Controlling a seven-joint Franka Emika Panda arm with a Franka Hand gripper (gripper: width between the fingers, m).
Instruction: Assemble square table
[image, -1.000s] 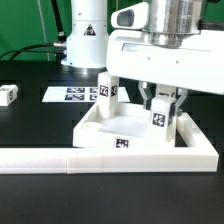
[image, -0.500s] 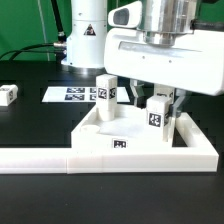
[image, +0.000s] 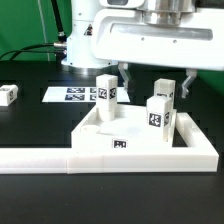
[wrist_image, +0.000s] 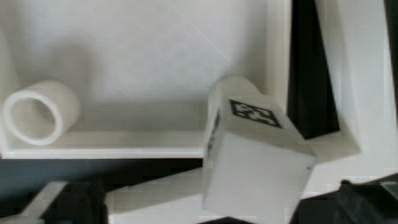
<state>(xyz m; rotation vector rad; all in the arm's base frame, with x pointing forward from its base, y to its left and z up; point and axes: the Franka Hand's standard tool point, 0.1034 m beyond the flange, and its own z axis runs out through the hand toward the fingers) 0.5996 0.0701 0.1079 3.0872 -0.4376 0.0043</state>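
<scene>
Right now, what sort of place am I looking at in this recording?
Most likely a robotics lab bench. A black table carries a fixed marker board. The white furniture parts, the tabletop and an upright leg, bear printed square tags. A robot arm base stands behind them.

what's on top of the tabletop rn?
On the tabletop: one leg at the exterior view's left; at its right, the nearer leg partly covers the farther leg. Their seating is hidden.
</scene>
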